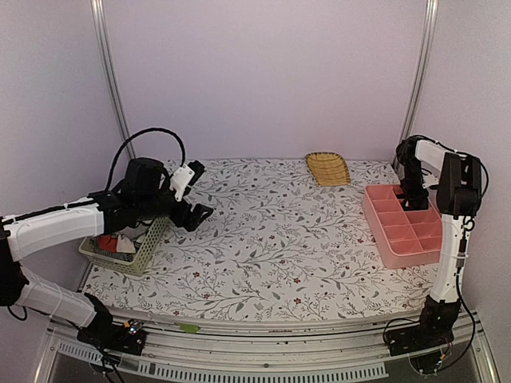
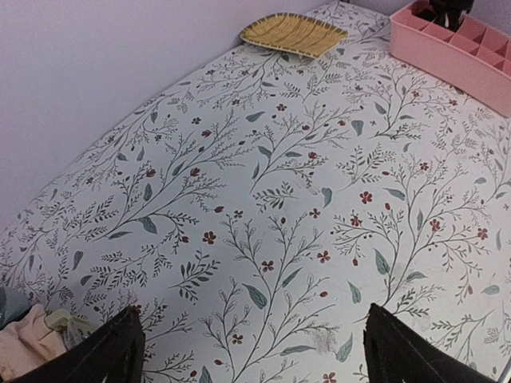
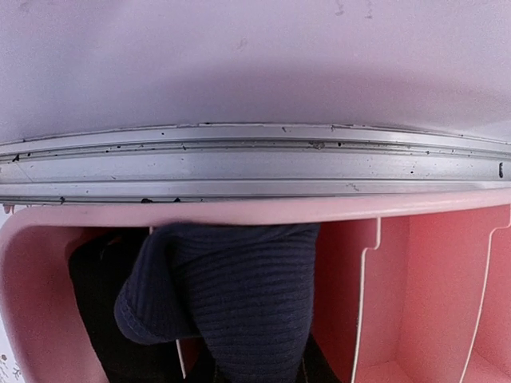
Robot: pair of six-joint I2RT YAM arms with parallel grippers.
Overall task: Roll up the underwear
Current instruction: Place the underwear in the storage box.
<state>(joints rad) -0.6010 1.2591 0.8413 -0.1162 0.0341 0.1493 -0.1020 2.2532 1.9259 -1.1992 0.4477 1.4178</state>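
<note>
Overhead, my left tool (image 1: 194,195) hangs above the floral counter (image 1: 271,247), just beside a pale mesh basket (image 1: 144,254) at the left edge. Red and white underwear (image 1: 116,242) lies heaped in that basket, and my own forearm covers part of its rim. My right tool (image 1: 413,198) is lowered into the far end of a pink divided organiser (image 1: 403,239) at the right edge, well apart from the left one. A woven yellow tray (image 1: 327,168) lies at the back of the counter between the two. The left wrist view shows the black fingers (image 2: 104,355) of the left tool: they are spread wide, with nothing but bare patterned cloth between them. It also shows a scrap of beige fabric (image 2: 28,347) at the lower left corner, which the overhead view also shows, in the basket. The right wrist view shows the inside of the organiser. A dark ribbed roll of underwear (image 3: 239,295) is at the compartment next to the corner one, up against the pink side wall, with an aluminium rail (image 3: 255,163) and a plain wall behind. The neighbouring compartments to the right of the roll hold nothing. The roll sits squarely between my right fingers, which are parted only a little and have hold of the cloth.
</note>
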